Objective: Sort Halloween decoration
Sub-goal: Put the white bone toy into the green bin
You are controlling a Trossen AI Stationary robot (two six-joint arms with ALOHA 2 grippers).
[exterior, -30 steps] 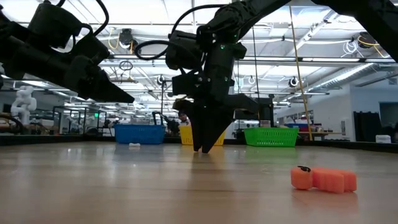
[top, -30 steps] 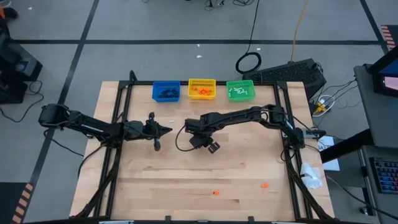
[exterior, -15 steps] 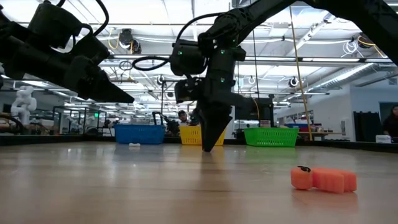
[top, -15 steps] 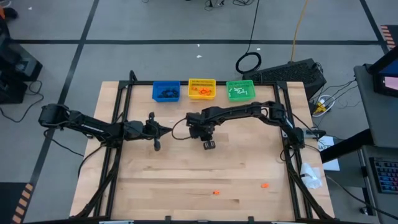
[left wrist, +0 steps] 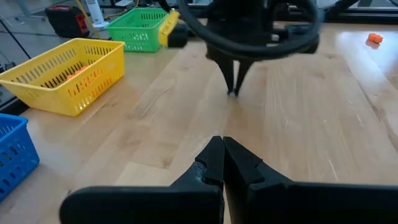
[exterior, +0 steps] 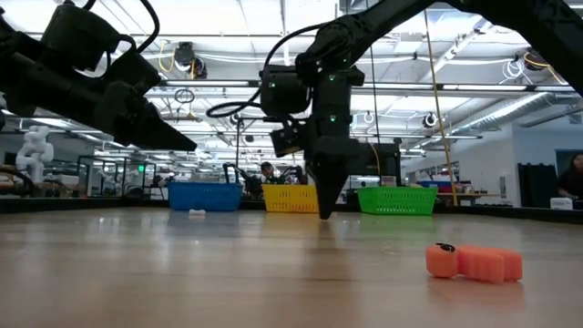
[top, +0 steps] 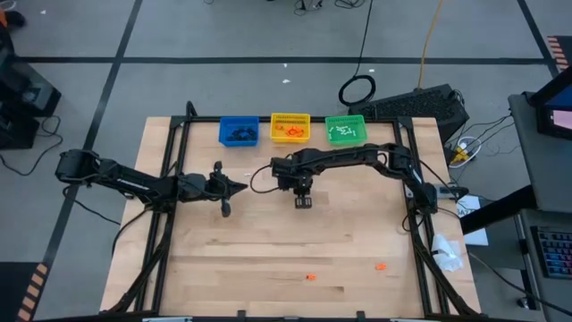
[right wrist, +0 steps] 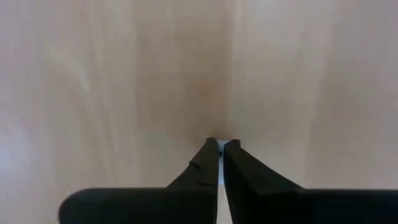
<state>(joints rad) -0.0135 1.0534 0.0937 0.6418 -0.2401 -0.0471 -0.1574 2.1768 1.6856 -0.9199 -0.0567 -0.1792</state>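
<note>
My right gripper (exterior: 325,214) points straight down at the middle of the table, its tips just above the wood, shut on a tiny white decoration (right wrist: 221,147). My left gripper (top: 243,186) is shut with nothing in it and hovers left of centre, pointing at the right gripper (left wrist: 233,92). Two orange decorations (top: 310,276) (top: 381,266) lie on the wood near the front edge. A small white piece (exterior: 196,213) lies on the table in front of the blue bin. My right gripper pinches the tiny white decoration (right wrist: 221,149) between its two fingertips (right wrist: 210,155), coming from above and pointing down. Only a pale sliver shows between the tips. Whether the piece is clear of the wood, I cannot tell.
Three small bins stand in a row at the far edge: blue (top: 239,132) with dark pieces, yellow (top: 290,128) with orange pieces, green (top: 346,130) with white pieces. A dark frame (top: 170,152) borders the table on both sides.
My right gripper has slid a little toward the table's right and far edges, staying low over the wood. It has rolled about its downward-pointing fingers, and the fingers have shut.
</note>
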